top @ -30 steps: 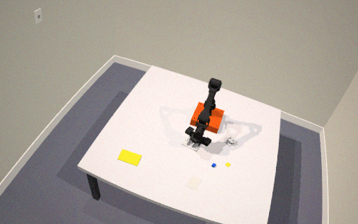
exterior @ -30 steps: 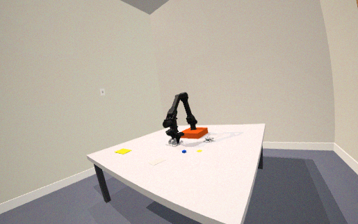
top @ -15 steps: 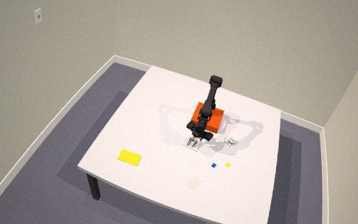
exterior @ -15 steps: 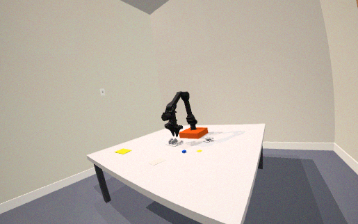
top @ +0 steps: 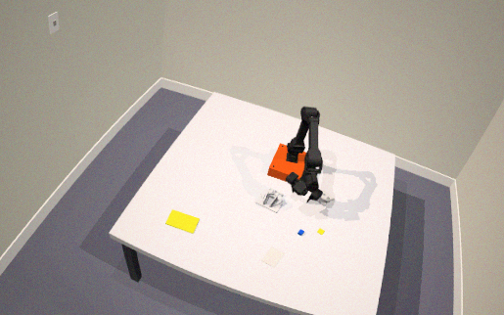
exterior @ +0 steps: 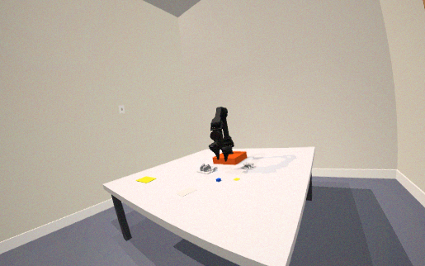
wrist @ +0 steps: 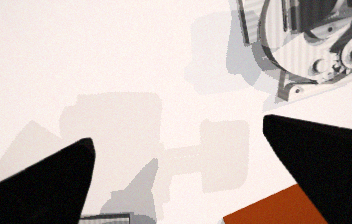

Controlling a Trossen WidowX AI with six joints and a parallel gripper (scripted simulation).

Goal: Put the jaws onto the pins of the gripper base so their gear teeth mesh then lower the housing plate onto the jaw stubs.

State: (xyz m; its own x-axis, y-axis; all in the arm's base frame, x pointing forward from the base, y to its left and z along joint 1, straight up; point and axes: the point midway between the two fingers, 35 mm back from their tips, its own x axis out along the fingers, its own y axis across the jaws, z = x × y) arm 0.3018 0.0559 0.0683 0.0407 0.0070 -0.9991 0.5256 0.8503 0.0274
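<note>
The pale gripper base (top: pixel 265 204) (exterior: pixel 205 172) (wrist: pixel 307 89) lies on the table in front of the orange block. Two grey jaws (top: pixel 271 199) (exterior: pixel 205 168) stand side by side on it. In the wrist view, toothed parts meet between two round pins; whether they mesh fully is too small to tell. A grey part, apparently the housing plate (top: pixel 326 200) (exterior: pixel 248 166), lies separately to the right; a striped edge shows at the bottom left in the wrist view. My gripper (top: pixel 304 195) (exterior: pixel 222 160) (wrist: pixel 180 134) is open and empty, above the table between the base and that part.
The orange block (top: pixel 284 165) (exterior: pixel 237 158) (wrist: pixel 272 207) is close behind my gripper. A blue cube (top: pixel 300 232) (exterior: pixel 218 179) and a small yellow piece (top: pixel 321 232) (exterior: pixel 236 179) lie in front. A yellow plate (top: pixel 183 221) (exterior: pixel 146 179) is left, a cream square (top: pixel 273 256) (exterior: pixel 187 192) nearer the front edge.
</note>
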